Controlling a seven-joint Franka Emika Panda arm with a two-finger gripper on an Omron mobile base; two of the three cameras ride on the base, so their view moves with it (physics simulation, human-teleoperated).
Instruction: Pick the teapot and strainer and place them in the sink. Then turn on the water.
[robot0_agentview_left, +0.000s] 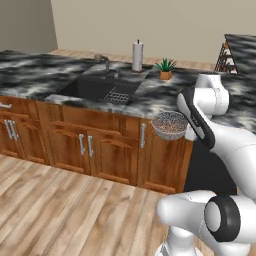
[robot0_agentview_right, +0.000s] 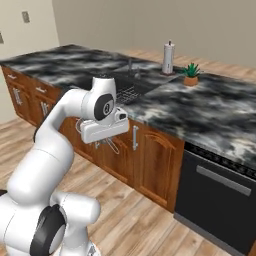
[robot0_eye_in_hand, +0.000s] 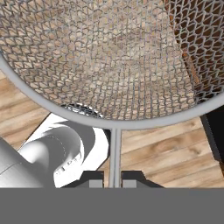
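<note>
I have my gripper (robot0_eye_in_hand: 112, 178) pinched tight on the thin handle of the strainer (robot0_eye_in_hand: 105, 61); in the hand view the two fingers (robot0_eye_in_hand: 94, 179) sit either side of that rod at the bottom edge, and the handle runs straight up toward twelve o'clock into the mesh bowl. So the strainer's long axis lies along my own reach, bowl out ahead of the fingertips.

In the left base view the strainer (robot0_agentview_left: 170, 125) hangs in the air off the front edge of the counter (robot0_agentview_left: 30, 75), in front of the cabinet doors (robot0_agentview_left: 100, 145), with floor beneath it. The sink (robot0_agentview_left: 95, 90) lies up and away at about ten o'clock from the bowl, well apart, across the counter edge. I judge the carry must go up over the counter lip and then toward ten o'clock before I let go.

In the right base view my wrist covers the strainer, so I cannot read its tilt there. I cannot find the teapot; whether it already sits in the basin I cannot tell, since the basin floor is dark and partly hidden by its near wall. The faucet (robot0_agentview_left: 103, 60) is small and blurred, and I see no water running.
</note>
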